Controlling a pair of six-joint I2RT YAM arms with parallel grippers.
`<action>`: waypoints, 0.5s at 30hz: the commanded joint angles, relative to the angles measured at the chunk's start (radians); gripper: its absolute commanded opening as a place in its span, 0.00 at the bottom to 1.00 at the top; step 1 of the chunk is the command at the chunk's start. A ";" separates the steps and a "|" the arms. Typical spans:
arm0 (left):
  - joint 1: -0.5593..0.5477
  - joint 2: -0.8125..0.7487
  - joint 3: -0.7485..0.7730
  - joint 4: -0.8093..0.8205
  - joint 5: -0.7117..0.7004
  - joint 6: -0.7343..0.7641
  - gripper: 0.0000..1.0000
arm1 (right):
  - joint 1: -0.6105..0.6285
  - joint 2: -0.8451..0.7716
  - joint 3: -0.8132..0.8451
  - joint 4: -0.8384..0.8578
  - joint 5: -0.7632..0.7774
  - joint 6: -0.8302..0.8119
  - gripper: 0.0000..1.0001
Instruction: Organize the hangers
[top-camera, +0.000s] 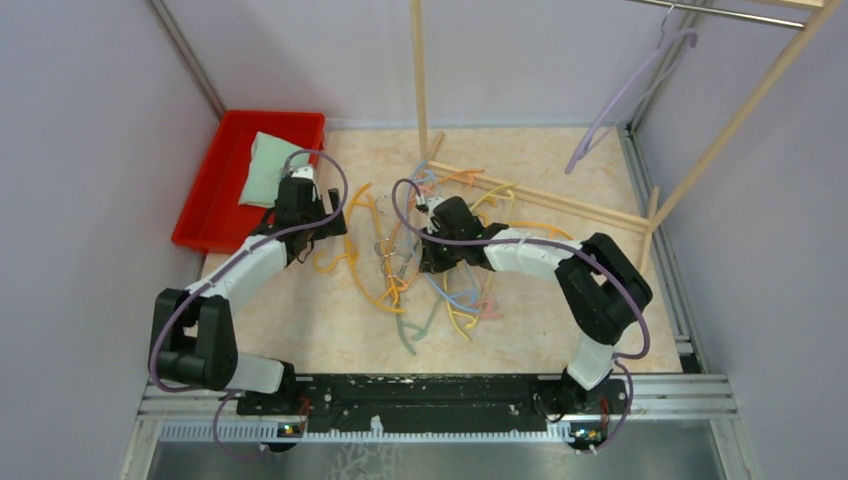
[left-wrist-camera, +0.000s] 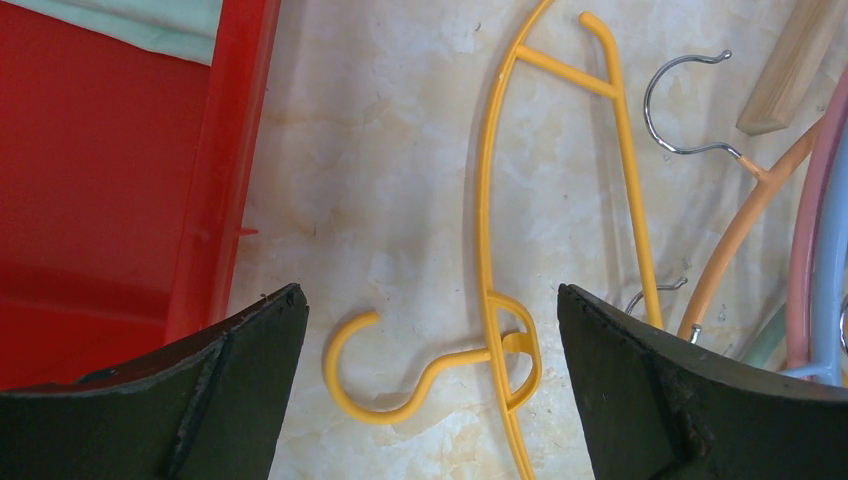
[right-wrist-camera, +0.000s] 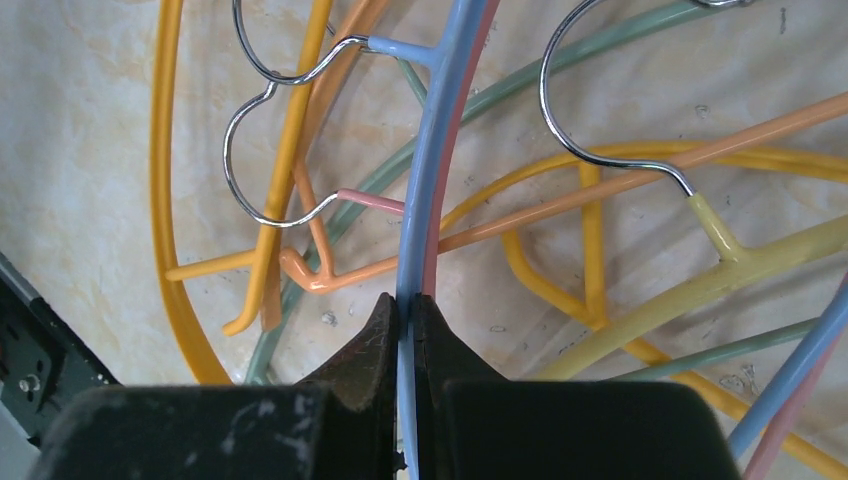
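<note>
Blue hanger (right-wrist-camera: 432, 150) within clamped right tool (right-wrist-camera: 408, 305)

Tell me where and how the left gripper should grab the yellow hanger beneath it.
Grip the yellow hanger on its curved top bar near the hook's neck, coming straight down. It lies flat on the table, and that bar runs between the open fingers of the left gripper, clear of the other hangers, so closing should pinch across it.

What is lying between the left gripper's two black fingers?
In the left wrist view, a yellow hanger lies on the table between the fingers of the open left gripper, hook and all. The fingers are not touching it.
</note>
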 joint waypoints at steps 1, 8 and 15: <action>0.002 0.015 0.020 0.000 -0.005 0.004 1.00 | 0.016 0.035 0.016 0.030 0.020 -0.034 0.00; 0.003 0.033 0.016 0.006 -0.008 0.003 1.00 | 0.026 0.061 0.017 0.013 0.026 -0.041 0.28; 0.003 0.042 0.014 0.010 -0.008 0.002 1.00 | 0.031 0.067 0.027 -0.002 0.019 -0.048 0.17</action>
